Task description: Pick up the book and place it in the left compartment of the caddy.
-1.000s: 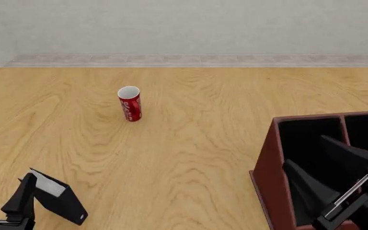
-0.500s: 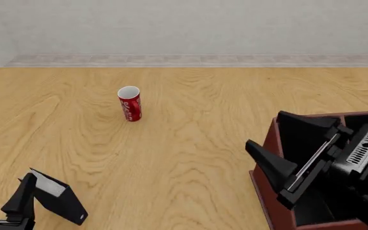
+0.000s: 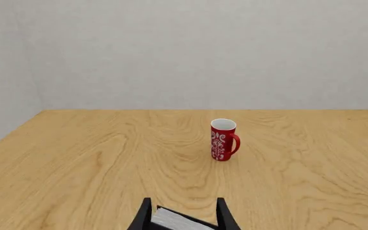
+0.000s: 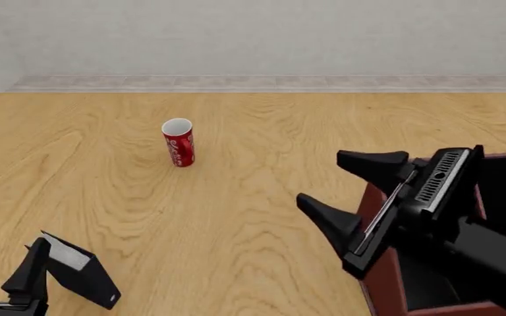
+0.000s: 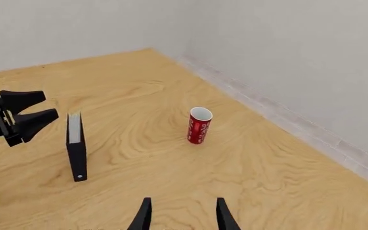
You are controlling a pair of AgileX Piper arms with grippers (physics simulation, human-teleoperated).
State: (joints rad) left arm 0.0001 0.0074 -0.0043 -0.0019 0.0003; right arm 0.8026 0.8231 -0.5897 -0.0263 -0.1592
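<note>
The book point(image 4: 82, 271) stands on its edge at the near left of the table, black with its white page edge up. My left gripper point(image 4: 8, 247) is open right behind it; in the left wrist view the white pages point(image 3: 178, 221) show between the fingers point(image 3: 145, 215), and I cannot tell if they touch. My right gripper point(image 4: 345, 191) is open and empty, raised over the left wall of the reddish-brown caddy point(image 4: 381, 283). The arm hides most of the left compartment point(image 4: 421, 284). The right wrist view shows the book point(image 5: 76, 143) and the left gripper point(image 5: 27, 111).
A red mug point(image 4: 178, 141) stands upright at mid-left, far beyond the book; it also shows in the left wrist view point(image 3: 222, 140) with a handle, and in the right wrist view point(image 5: 199, 125). A wall with a baseboard point(image 4: 271, 82) bounds the far side.
My right gripper has risen out of the caddy and swung left and up over its left wall. The left gripper, the book and the mug have not moved.
</note>
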